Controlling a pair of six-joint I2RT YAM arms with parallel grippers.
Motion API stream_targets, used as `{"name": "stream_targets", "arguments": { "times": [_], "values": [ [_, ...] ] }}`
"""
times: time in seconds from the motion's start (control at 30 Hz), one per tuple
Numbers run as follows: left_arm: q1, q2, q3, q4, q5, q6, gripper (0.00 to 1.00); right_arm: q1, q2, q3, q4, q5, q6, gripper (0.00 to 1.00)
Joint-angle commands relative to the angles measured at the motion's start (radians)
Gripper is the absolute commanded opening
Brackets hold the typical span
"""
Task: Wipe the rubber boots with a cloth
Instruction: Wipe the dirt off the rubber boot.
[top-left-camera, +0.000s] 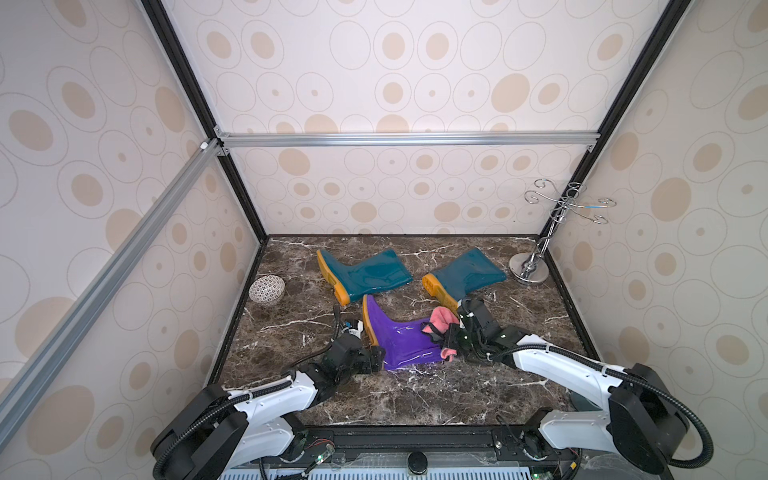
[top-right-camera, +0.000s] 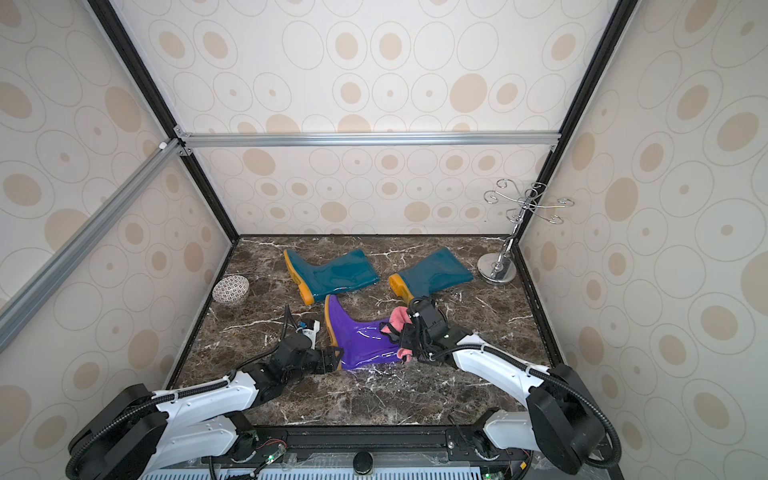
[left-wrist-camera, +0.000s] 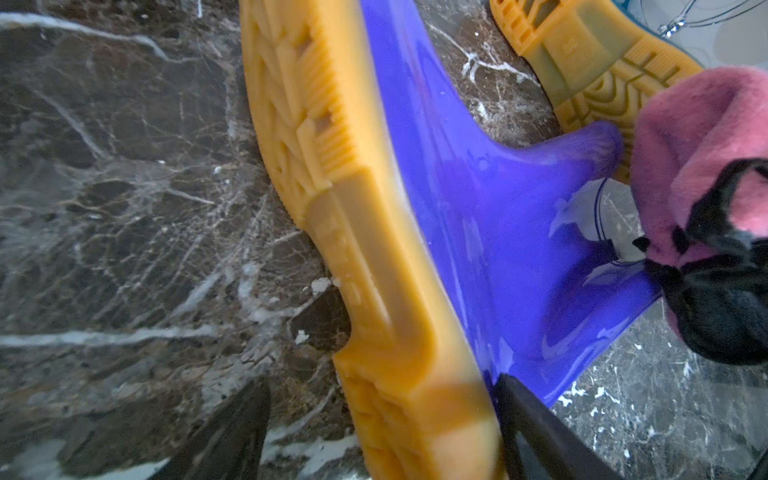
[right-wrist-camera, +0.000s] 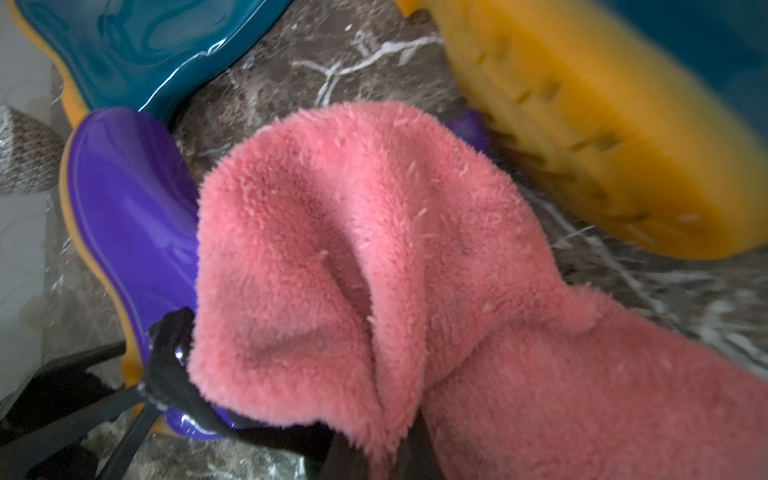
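Top view | purple boot (top-left-camera: 405, 345) sideways, shaft rightward | left claw (top-left-camera: 379, 358) spread | right claw (top-left-camera: 449, 338) pinching cloth (top-left-camera: 442, 318)

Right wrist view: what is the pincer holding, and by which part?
The right pincer is shut on the cloth, around its bunched middle; fingertips hidden.

purple boot (top-left-camera: 409, 345), teal boots (top-left-camera: 365, 272) sideways | pink cloth (top-left-camera: 442, 318) on purple shaft

Purple boot (top-right-camera: 358, 340) flat on marble table (top-right-camera: 374, 399), left claw (top-right-camera: 335, 358) at heel, pink cloth (top-right-camera: 400, 316) on shaft
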Motion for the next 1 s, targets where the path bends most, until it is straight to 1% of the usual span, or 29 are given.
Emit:
{"name": "stream_targets", "arguments": {
  "times": [0.0,0.07,0.17,0.27,0.3,0.4,0.47,0.53,0.63,0.73,0.77,0.83,0.9,0.97],
  "values": [
    [0.006,0.02,0.011,-0.093,-0.015,0.021,0.84,0.058,0.096,-0.018,0.106,-0.171,0.006,0.0],
    [0.005,0.021,0.009,-0.084,-0.015,0.017,0.84,0.117,0.159,0.007,0.138,-0.195,0.012,0.0],
    [0.006,0.022,0.003,-0.072,-0.013,0.01,0.84,0.184,0.232,0.048,0.214,-0.265,0.027,0.0],
    [0.006,0.022,0.001,-0.065,-0.008,0.004,0.84,0.23,0.235,0.077,0.28,-0.296,0.04,0.0],
    [0.007,0.022,0.0,-0.064,-0.006,0.004,0.84,0.238,0.23,0.098,0.267,-0.299,0.039,0.0],
    [0.005,0.022,0.003,-0.069,-0.007,0.007,0.84,0.241,0.218,0.144,0.217,-0.29,0.057,0.0],
    [0.006,0.017,0.004,-0.073,-0.008,0.007,0.84,0.241,0.231,0.154,0.209,-0.281,0.093,0.0],
    [0.006,0.02,0.004,-0.07,-0.009,0.008,0.84,0.24,0.266,0.124,0.285,-0.285,0.166,0.0],
    [0.005,0.031,0.012,-0.07,-0.008,0.008,0.84,0.214,0.353,0.116,0.331,-0.331,0.23,0.0],
    [0.006,0.029,0.008,-0.055,-0.006,-0.002,0.84,0.182,0.406,0.054,0.453,-0.354,0.285,0.0],
    [0.006,0.029,0.006,-0.055,-0.006,0.0,0.84,0.167,0.404,0.028,0.474,-0.344,0.283,0.0],
    [0.006,0.027,0.009,-0.062,-0.006,0.003,0.84,0.148,0.341,0.003,0.383,-0.251,0.23,0.0],
    [0.005,0.024,0.008,-0.068,-0.009,0.007,0.84,0.146,0.249,-0.007,0.246,-0.12,0.145,0.0],
    [0.006,0.018,0.005,-0.073,-0.012,0.011,0.84,0.138,0.177,0.003,0.087,0.008,0.097,0.0]
  ]
}}
